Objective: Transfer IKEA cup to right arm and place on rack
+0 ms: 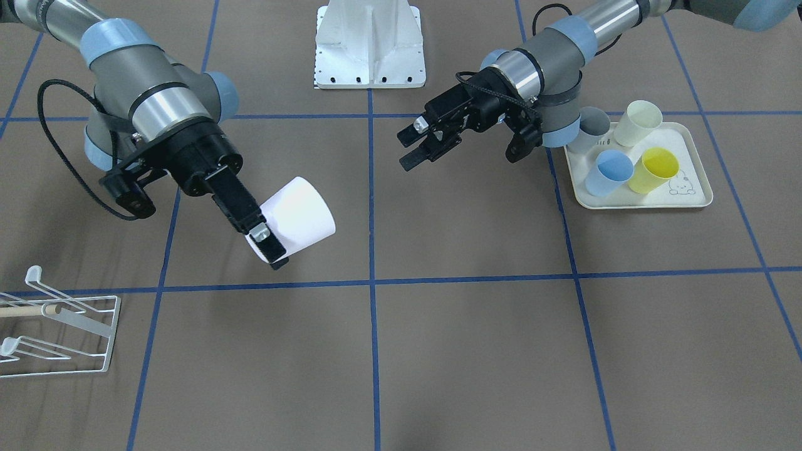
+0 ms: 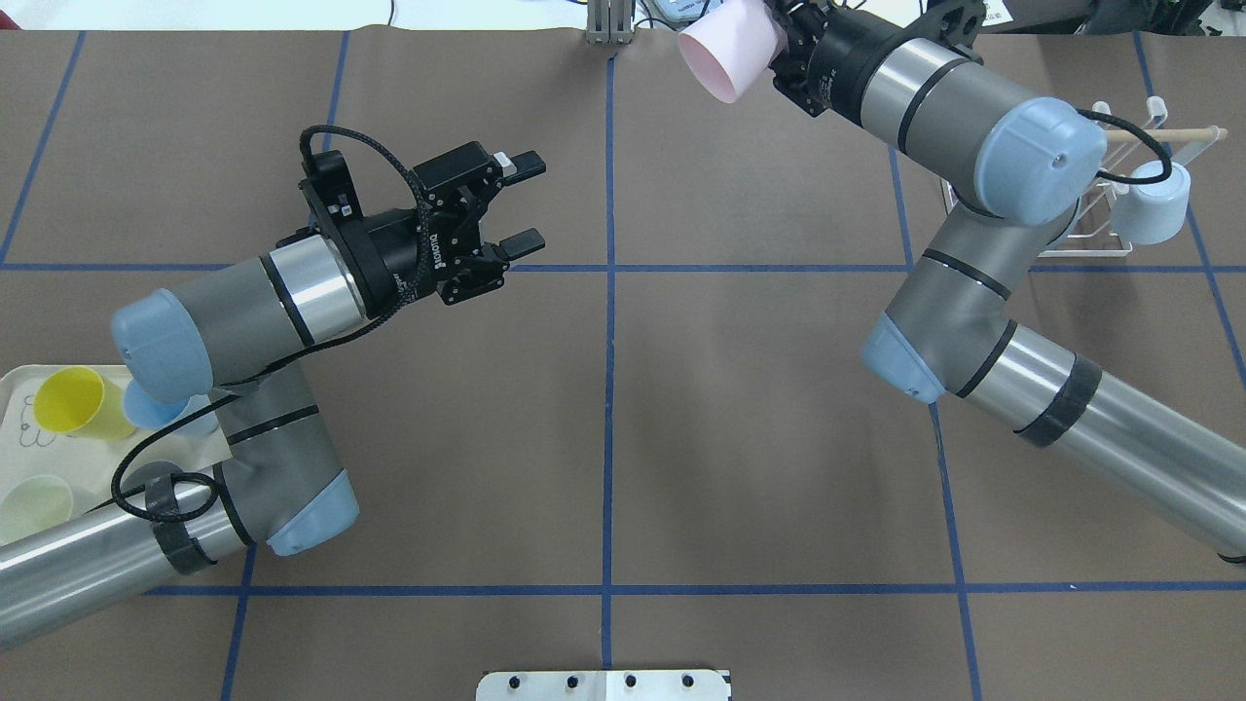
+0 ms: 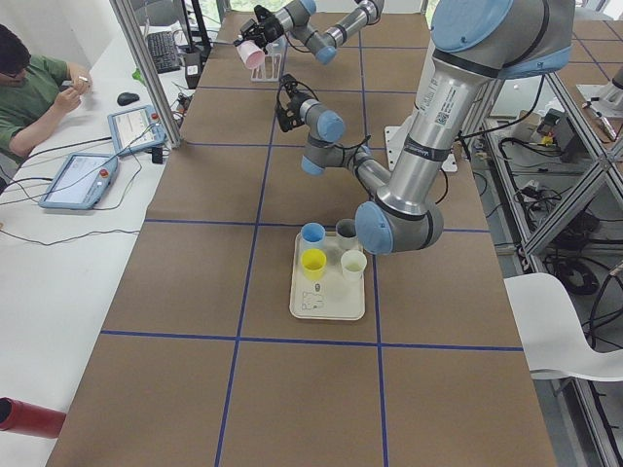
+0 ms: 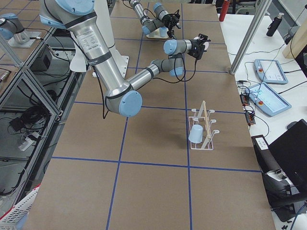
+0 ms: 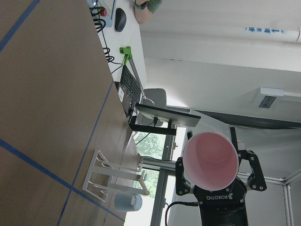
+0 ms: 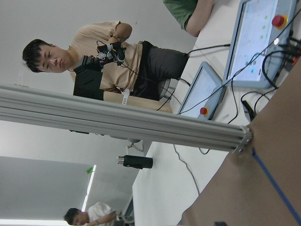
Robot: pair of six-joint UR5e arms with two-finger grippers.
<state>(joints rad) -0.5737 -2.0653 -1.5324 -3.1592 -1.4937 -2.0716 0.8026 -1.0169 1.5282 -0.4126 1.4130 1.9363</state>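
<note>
My right gripper (image 1: 274, 233) is shut on the pale pink IKEA cup (image 1: 301, 216) and holds it tilted above the table, its fingers along the outer wall. The left wrist view looks straight into the cup's (image 5: 210, 160) open mouth. In the overhead view the cup (image 2: 730, 58) hangs near the table's far edge. My left gripper (image 1: 416, 147) stands open and empty, well apart from the cup and pointing toward it. The white wire rack (image 1: 62, 332) with a wooden dowel sits on the right arm's side. A blue-grey cup (image 2: 1154, 200) hangs on the rack (image 2: 1110, 229).
A cream tray (image 1: 639, 202) beside the left arm carries a blue cup (image 1: 609, 172), a yellow cup (image 1: 655, 169), a pale green cup (image 1: 638, 122) and a grey cup (image 1: 592, 128). The robot's white base (image 1: 369, 44) stands at the table's back. People sit at a side desk (image 3: 58, 224).
</note>
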